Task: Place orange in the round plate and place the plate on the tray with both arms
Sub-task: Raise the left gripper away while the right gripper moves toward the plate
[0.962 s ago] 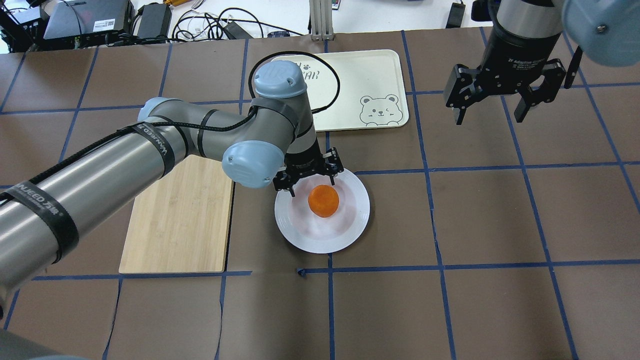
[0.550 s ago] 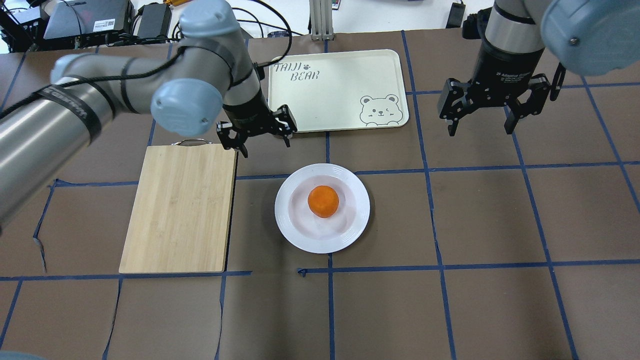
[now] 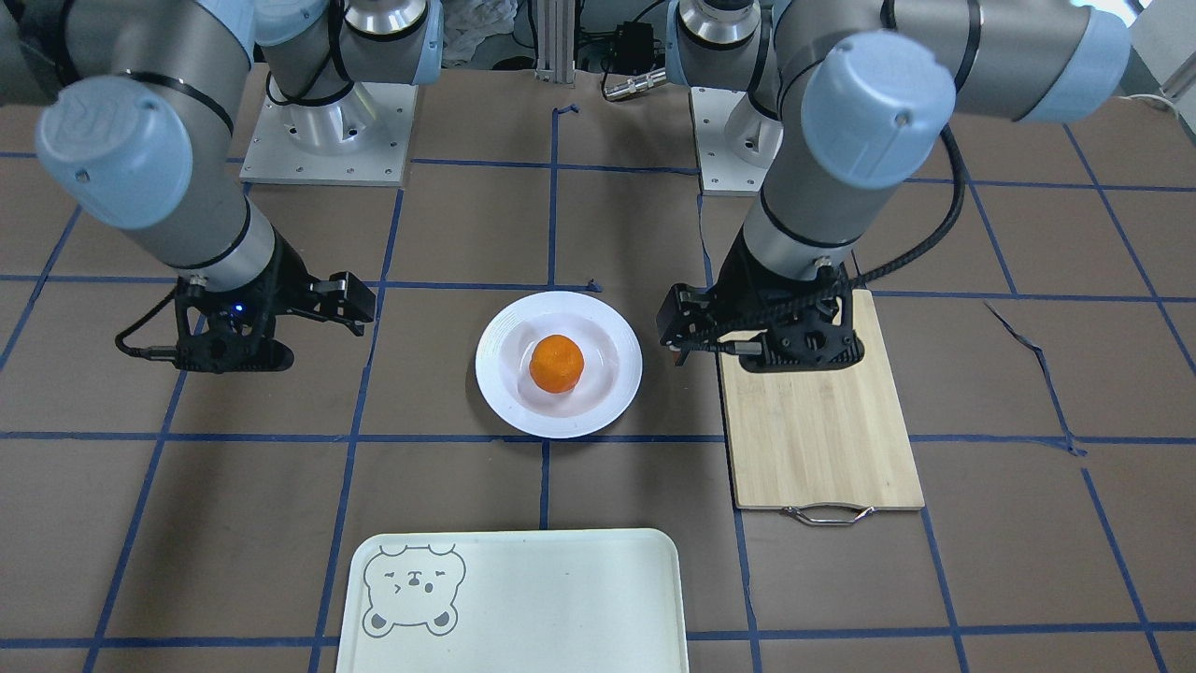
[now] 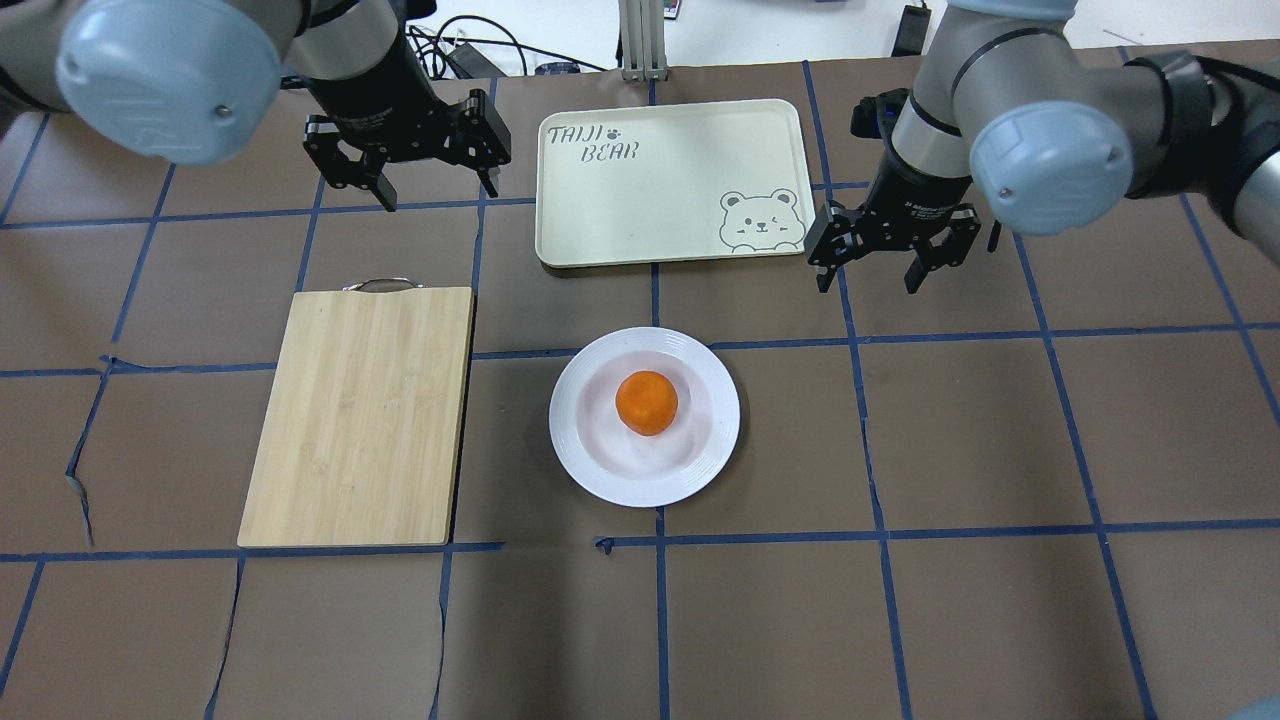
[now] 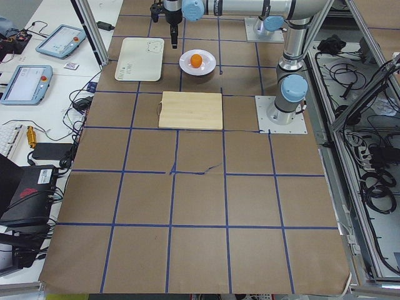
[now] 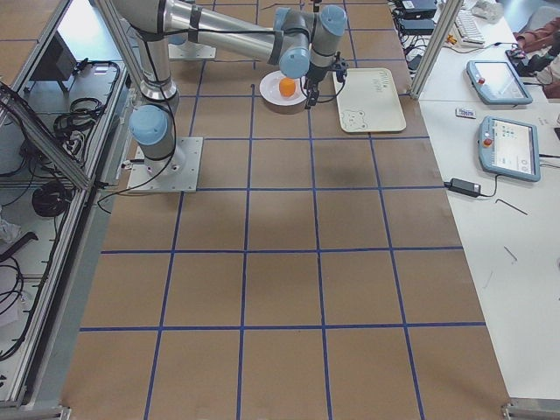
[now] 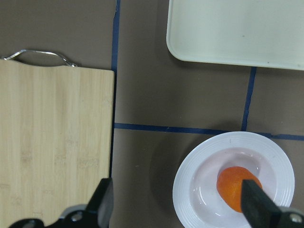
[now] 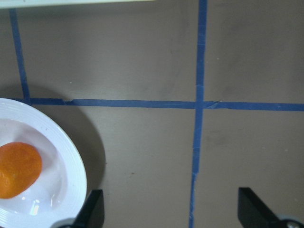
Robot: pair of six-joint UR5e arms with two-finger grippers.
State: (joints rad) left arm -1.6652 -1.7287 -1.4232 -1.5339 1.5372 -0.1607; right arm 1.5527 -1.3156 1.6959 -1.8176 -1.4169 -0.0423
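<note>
Left gripper (image 4: 441, 198) hangs wide open above the surface, holding nothing. Right gripper (image 4: 867, 285) is spread wide too, empty. Below and between them sits the round plate (image 4: 590, 455), the orange (image 4: 646, 402) in its centre, apart from the tray (image 4: 660, 200).

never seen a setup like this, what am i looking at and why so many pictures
A robot's left arm and right arm reach over a table covered in brown paper with blue tape lines. Each ends in a two-finger tool: the left tool and the right tool, both open, holding nothing. One picture looks down from behind the robot, one faces it from across the table, two look along the table from its ends, two come from cameras on the wrists. On the table: an orange in a white plate, a cream tray with a bear face, and a wooden cutting board.
</note>
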